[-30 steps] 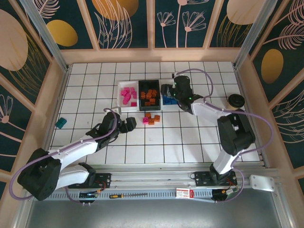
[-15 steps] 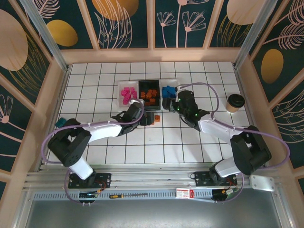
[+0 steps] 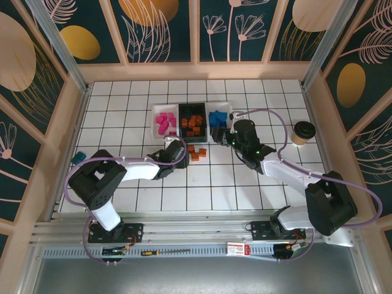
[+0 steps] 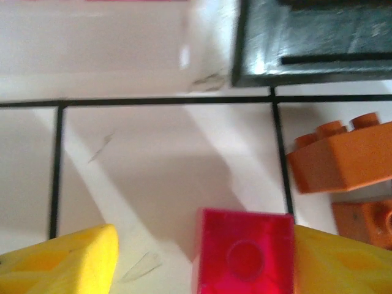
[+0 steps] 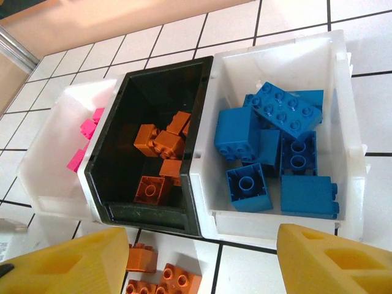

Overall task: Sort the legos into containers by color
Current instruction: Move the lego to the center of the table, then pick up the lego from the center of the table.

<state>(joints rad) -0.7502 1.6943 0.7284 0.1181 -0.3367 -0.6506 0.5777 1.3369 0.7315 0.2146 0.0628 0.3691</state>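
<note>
The left gripper point(image 4: 205, 245) is spread open low over the counter point(image 4: 159, 159), and its yellow fingers point(image 4: 61, 263) straddle a hot pink brick point(image 4: 245, 254); the brick sits against the finger on the right of the wrist view, with a clear gap to the other. Just beyond lie two loose orange bricks point(image 4: 343, 162), and past them is a corner of the black tray point(image 4: 306, 37). The right gripper point(image 5: 202, 245) is released as well, its fingers wide apart with nothing between them; it hovers at the near side of three trays that stand touching in a row. The black tray in the middle holds orange bricks point(image 5: 160, 144); the white tray point(image 5: 294, 67) beside it holds blue bricks point(image 5: 269, 141); the other white tray point(image 5: 52, 153) holds pink bricks point(image 5: 86, 131). From above, a paper cup point(image 3: 301, 131) stands well apart to the right, and a teal block point(image 3: 78, 159) lies near the left wall.
</note>
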